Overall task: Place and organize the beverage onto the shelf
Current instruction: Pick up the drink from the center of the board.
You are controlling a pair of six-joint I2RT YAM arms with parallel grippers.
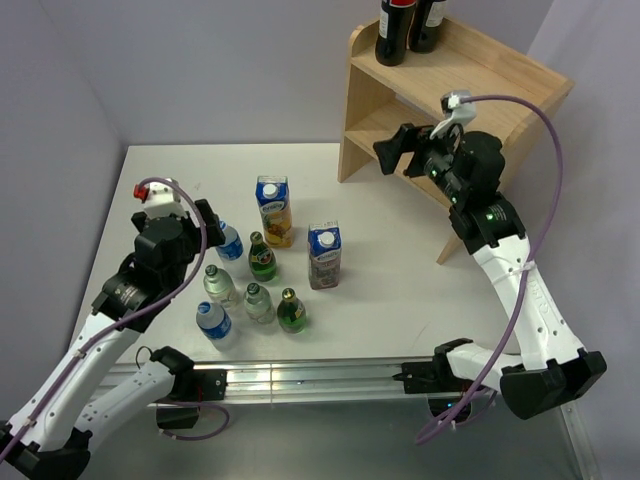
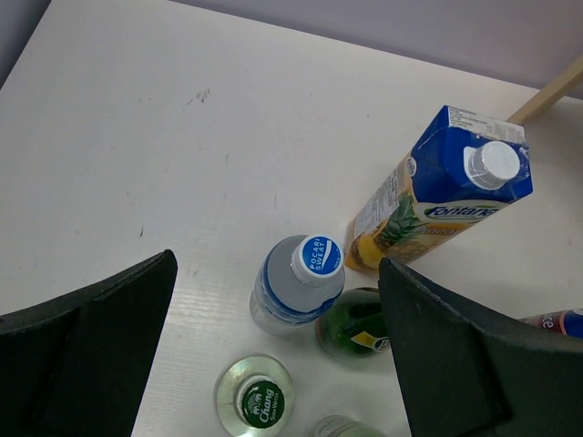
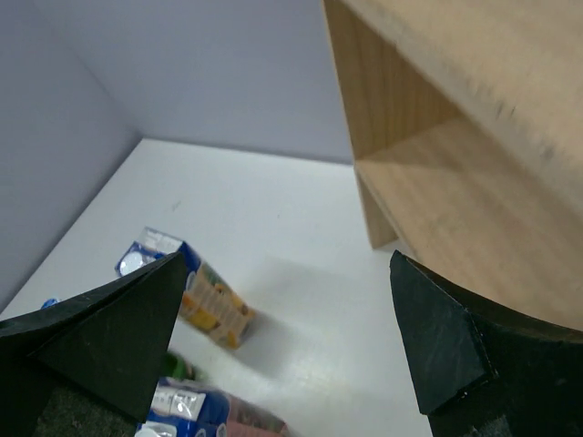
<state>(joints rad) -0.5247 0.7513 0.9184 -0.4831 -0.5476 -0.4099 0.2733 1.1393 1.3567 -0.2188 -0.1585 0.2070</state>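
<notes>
Two red-capped cola bottles (image 1: 395,30) stand on the top tier of the wooden shelf (image 1: 500,90). On the table stand two blue-topped juice cartons (image 1: 273,210) (image 1: 324,254), two green bottles (image 1: 262,257) (image 1: 291,310), clear glass bottles (image 1: 214,285) (image 1: 258,302) and blue-capped water bottles (image 1: 229,243) (image 1: 214,323). My left gripper (image 2: 278,337) is open and empty above the blue-capped bottle (image 2: 296,282), with a carton (image 2: 446,196) beyond it. My right gripper (image 3: 282,337) is open and empty in the air beside the shelf's lower tier (image 3: 455,182).
The shelf stands at the table's back right against the wall. Walls close the back and left sides. A metal rail (image 1: 320,380) runs along the near edge between the arm bases. A green-capped clear bottle (image 2: 255,396) stands just below the left gripper.
</notes>
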